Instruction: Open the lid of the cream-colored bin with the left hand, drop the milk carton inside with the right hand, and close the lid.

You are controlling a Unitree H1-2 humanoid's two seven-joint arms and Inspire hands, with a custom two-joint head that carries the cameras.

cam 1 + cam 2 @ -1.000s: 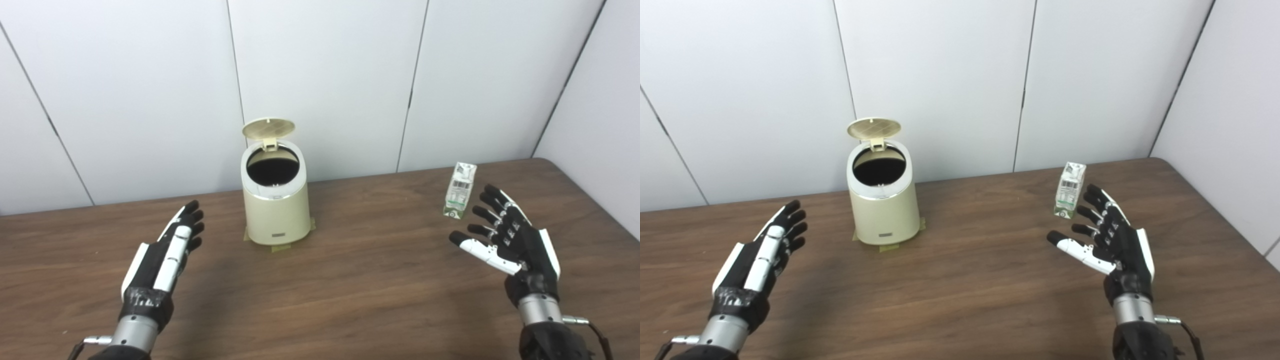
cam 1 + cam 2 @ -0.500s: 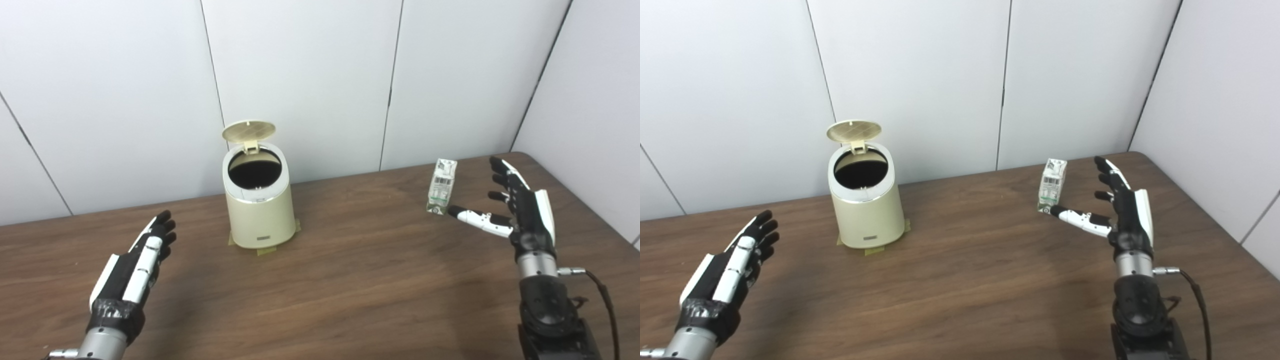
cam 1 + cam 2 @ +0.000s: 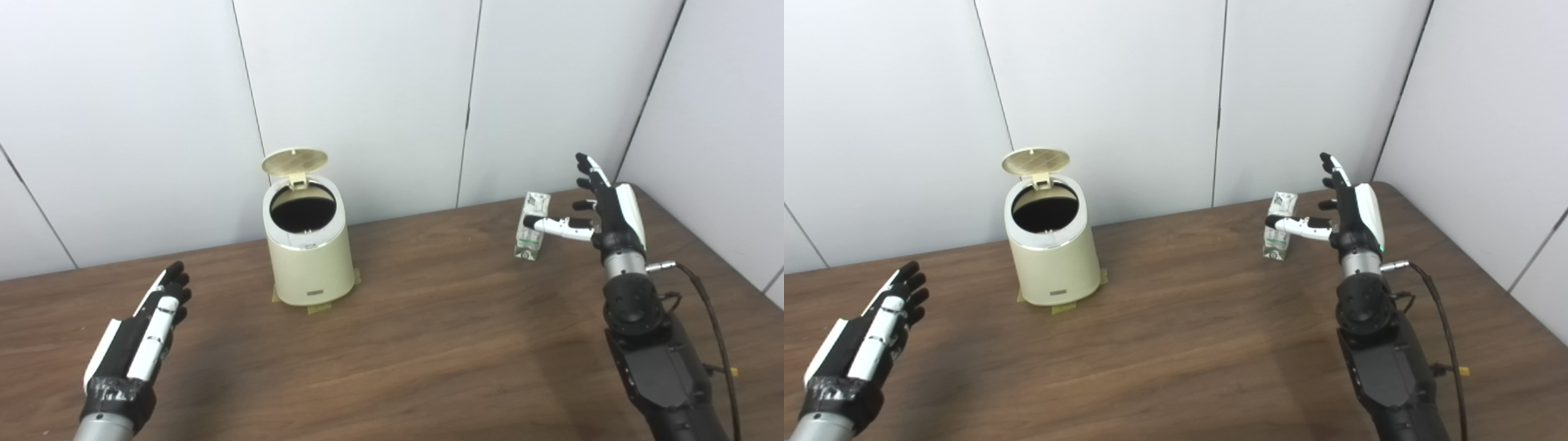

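Cream-colored bin (image 3: 309, 257) stands on the wooden table (image 3: 429, 343) with its lid (image 3: 294, 162) tipped up. To its right the milk carton (image 3: 530, 234) stands upright; the right hand (image 3: 603, 205) is spread beside it, thumb seemingly across its front, though contact is unclear. Near the left front, the left hand (image 3: 138, 343) hovers with fingers straight, holding nothing.

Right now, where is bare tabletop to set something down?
Widest bare patch: brown wooden table between cream-colored bin and small green-white milk carton. More bare wood lies in front, between left hand and right arm. Crowded only at the carton, where open right hand closes in.
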